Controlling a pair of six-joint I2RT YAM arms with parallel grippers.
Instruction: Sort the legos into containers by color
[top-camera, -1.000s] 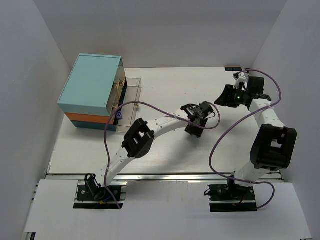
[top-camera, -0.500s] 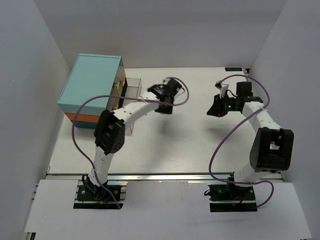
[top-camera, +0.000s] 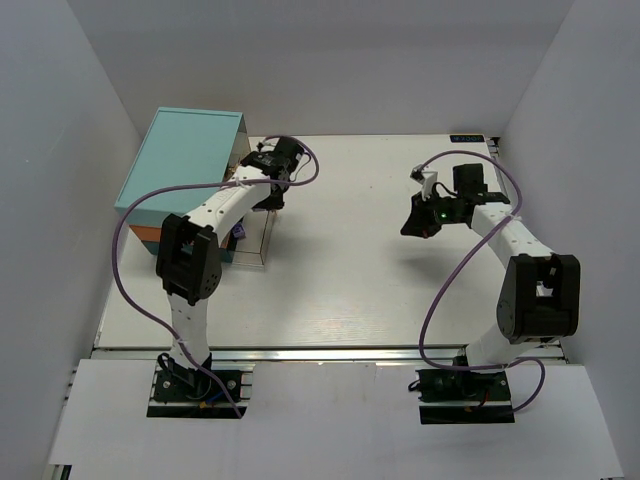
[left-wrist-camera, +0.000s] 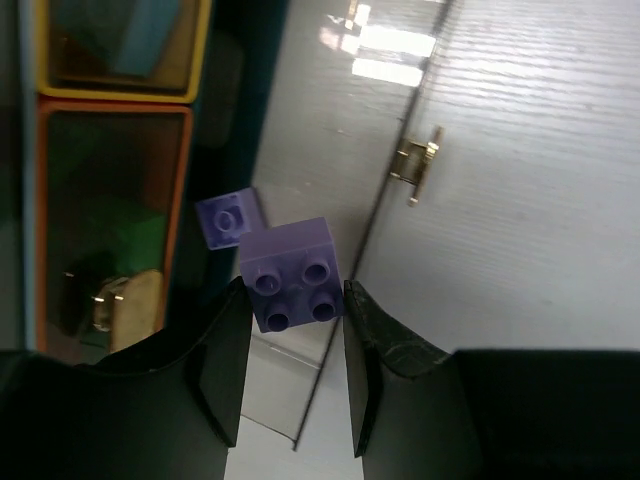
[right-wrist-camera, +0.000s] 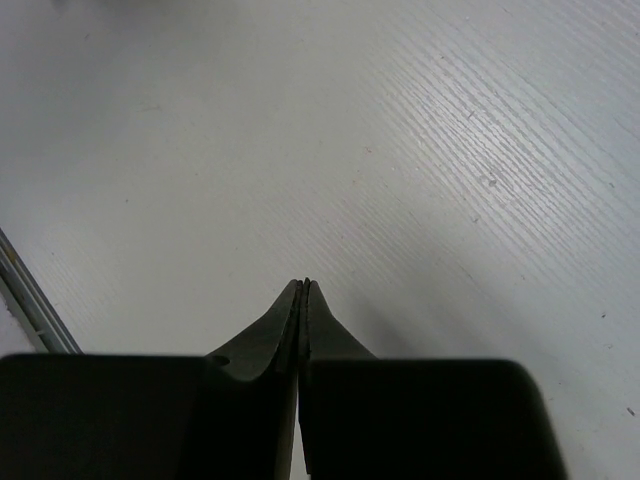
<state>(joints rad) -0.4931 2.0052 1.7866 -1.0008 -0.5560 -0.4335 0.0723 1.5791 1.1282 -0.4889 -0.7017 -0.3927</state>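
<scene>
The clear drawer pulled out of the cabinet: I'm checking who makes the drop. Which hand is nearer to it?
Left. The left hand, holding a purple lego, hangs over the clear drawer; the right hand, shut and empty, is far across the table to its right.

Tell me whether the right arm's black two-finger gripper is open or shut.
Shut. The wrist view shows the black right gripper with fingertips pressed together, nothing between them, over the white table.

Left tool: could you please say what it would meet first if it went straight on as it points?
Its held purple four-stud brick would probably reach the floor of the pulled-out clear plastic drawer, beside the small purple brick inside; depth is unclear.
</scene>
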